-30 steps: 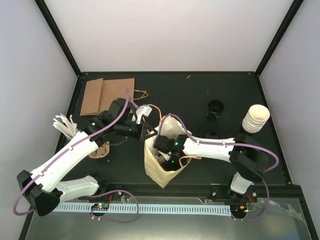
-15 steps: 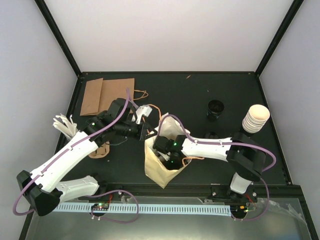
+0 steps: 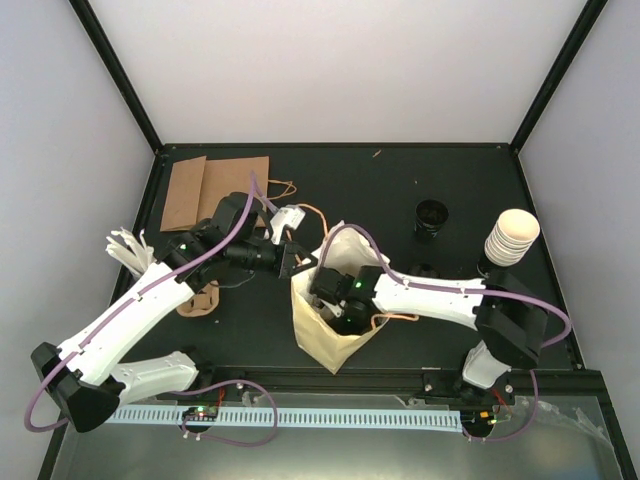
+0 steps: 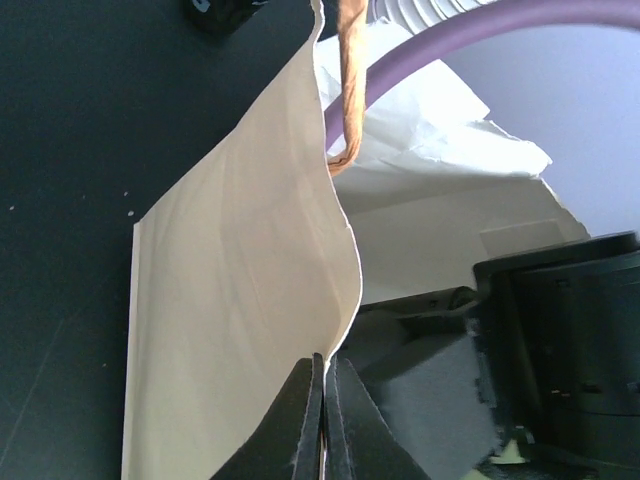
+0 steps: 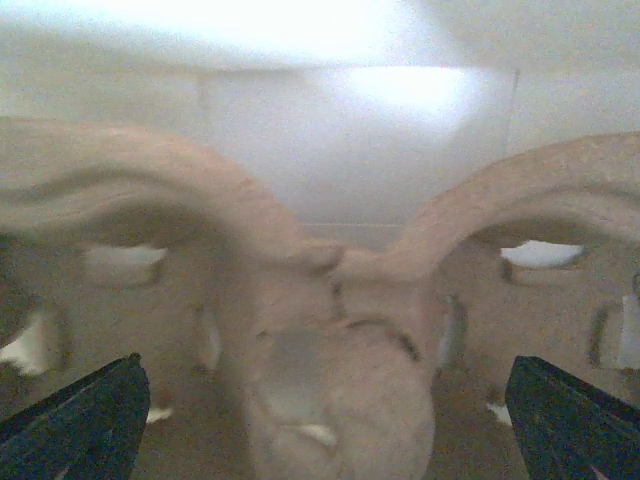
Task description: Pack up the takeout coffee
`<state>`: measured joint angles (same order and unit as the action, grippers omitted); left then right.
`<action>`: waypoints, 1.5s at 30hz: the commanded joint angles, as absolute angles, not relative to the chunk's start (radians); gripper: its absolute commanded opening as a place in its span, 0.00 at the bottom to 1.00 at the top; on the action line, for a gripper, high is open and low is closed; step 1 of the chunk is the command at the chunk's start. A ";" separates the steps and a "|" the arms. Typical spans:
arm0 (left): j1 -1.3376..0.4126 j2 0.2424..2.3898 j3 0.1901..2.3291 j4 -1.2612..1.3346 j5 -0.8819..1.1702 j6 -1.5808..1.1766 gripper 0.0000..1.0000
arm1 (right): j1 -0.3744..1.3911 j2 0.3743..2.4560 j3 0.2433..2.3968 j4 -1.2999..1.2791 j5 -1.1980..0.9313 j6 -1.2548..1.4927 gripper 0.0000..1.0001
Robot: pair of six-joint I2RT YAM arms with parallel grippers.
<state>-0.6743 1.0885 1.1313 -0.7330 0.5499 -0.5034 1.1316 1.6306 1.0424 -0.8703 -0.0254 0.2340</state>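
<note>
paper bag point(image 3: 318, 340): recorded as plain cream | handles point(image 4: 350, 90): orange-brown twist | flat bags point(image 3: 205, 190): plain kraft brown | stacked cups point(image 3: 510, 237): cream-white, unprinted | lids point(image 3: 431, 215): black | tabletop point(image 3: 390, 180): matte black | arms point(image 3: 130, 310): white | cables point(image 3: 345, 232): purple | right gripper point(image 5: 322, 420): fingers noted as dark blue-black | pulp tray point(image 5: 330, 300): mottled beige

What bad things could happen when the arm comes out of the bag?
1. The right gripper, open deep in the paper bag, may snag the loop handle or wall and tip it.
2. The left gripper pinches only the bag's thin edge; a tug might tear or slip it.
</note>
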 commanded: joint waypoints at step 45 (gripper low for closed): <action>-0.768 1.175 1.375 -0.955 0.246 -0.193 0.02 | 1.132 1.478 1.352 -1.088 0.006 0.250 0.97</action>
<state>-0.7303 1.1545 1.3285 -0.8673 0.3790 -0.2871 1.1297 1.4620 1.3441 -1.1244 0.0677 0.2699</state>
